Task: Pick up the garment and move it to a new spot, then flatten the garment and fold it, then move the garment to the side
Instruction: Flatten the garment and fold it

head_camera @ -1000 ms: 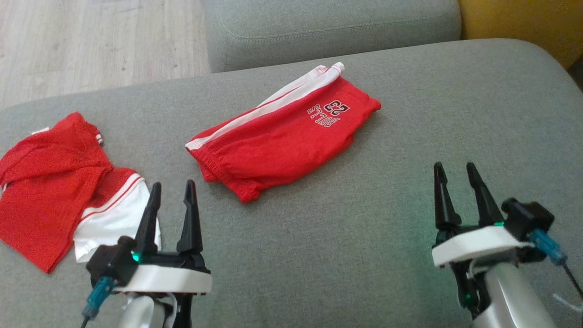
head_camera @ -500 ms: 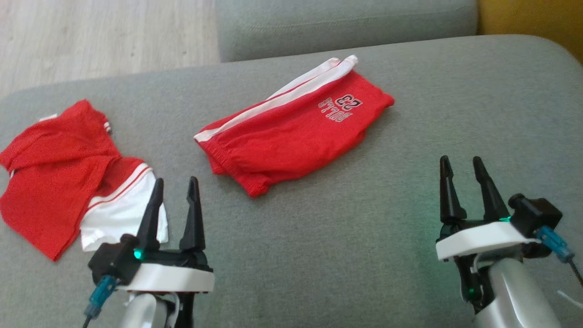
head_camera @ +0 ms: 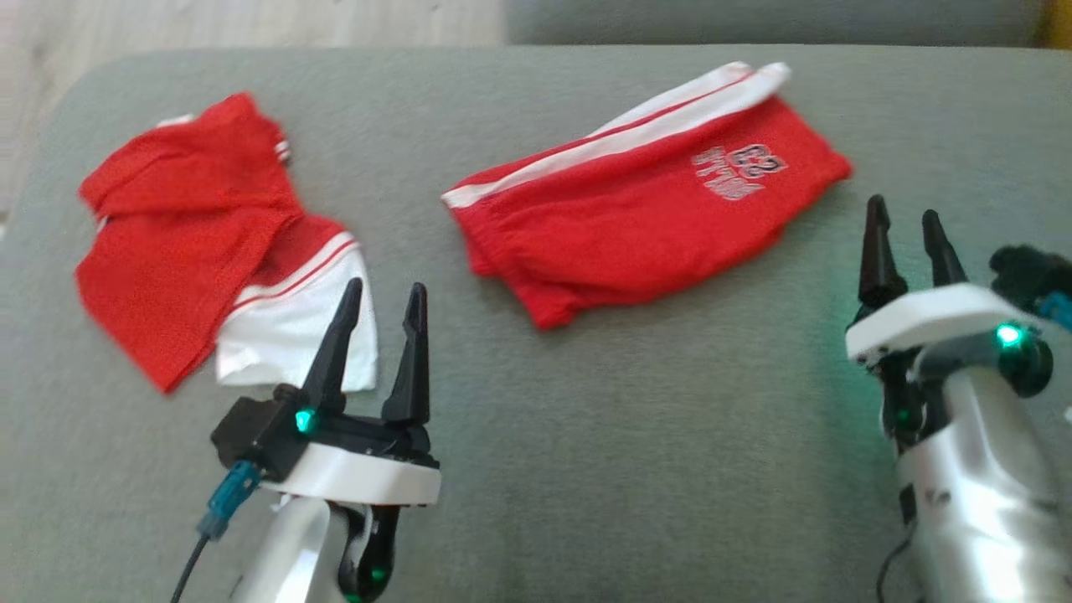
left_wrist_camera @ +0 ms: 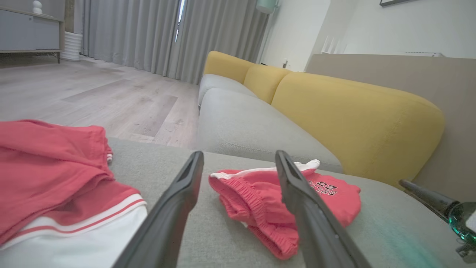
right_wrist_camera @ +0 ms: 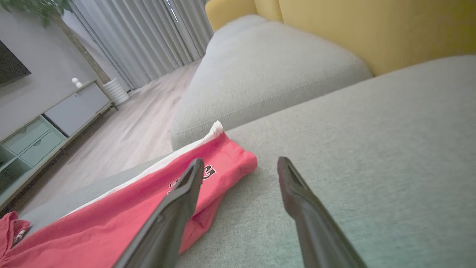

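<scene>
Left arm (head_camera: 283, 548) and right arm (head_camera: 980, 486) point forward — jaws spread wide apart.

Two red garments (one shorts (head_camera: 636, 218), one jersey (head_camera: 184, 234)) and two pincers: left pincer (head_camera: 386, 287), right pincer (head_camera: 903, 208).

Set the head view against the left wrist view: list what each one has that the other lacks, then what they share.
Extra in the head view: the white wrist mounts behind the left gripper and right gripper, both open, a blue plug beside the left mount, and the full outline of the shorts from above.
Extra in the left wrist view: grey curtains and a cabinet across the room.
Shared: the folded red shorts, the crumpled red and white shirt, the grey cushion under them, and the left gripper's two dark fingers.
</scene>
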You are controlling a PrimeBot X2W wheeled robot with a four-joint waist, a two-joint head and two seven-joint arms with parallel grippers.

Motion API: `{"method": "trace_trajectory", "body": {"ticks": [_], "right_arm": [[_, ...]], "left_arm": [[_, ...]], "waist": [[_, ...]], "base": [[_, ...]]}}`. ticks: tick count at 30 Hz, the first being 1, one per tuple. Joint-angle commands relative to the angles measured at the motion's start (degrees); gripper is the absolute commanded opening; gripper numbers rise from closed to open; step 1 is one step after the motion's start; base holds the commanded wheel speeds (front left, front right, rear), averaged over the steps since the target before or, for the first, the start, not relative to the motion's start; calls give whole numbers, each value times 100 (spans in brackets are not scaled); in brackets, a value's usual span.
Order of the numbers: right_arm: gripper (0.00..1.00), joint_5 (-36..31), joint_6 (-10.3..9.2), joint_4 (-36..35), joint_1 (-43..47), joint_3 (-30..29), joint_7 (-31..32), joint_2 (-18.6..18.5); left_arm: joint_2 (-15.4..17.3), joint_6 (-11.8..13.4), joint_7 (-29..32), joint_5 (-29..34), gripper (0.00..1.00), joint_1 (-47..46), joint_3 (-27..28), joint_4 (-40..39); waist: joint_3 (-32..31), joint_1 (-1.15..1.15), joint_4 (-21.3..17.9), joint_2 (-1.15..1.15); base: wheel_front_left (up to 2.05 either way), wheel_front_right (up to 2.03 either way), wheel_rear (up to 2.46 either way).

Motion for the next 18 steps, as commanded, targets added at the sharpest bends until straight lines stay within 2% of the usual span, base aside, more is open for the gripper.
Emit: {"method": "trace_trajectory", "body": {"ticks": [1, 10, 18], "right_arm": [[100, 22, 37, 150, -437, -59, 126, 28], [100, -244, 37, 1836, -1644, -1280, 626, -108], [100, -915, 37, 2941, -2366, -1833, 898, -441]], "left_arm": [[11, -14, -30, -49, 100, -244, 93, -181], [11, 33, -30, -146, 100, -412, -148, -180], [11, 106, -30, -310, 100, -596, -375, -246]], "waist": [[201, -1, 325, 0], [525, -1, 837, 0], [771, -1, 1134, 0]], "base": [[0, 0, 0], [0, 0, 0], [0, 0, 0]]}}
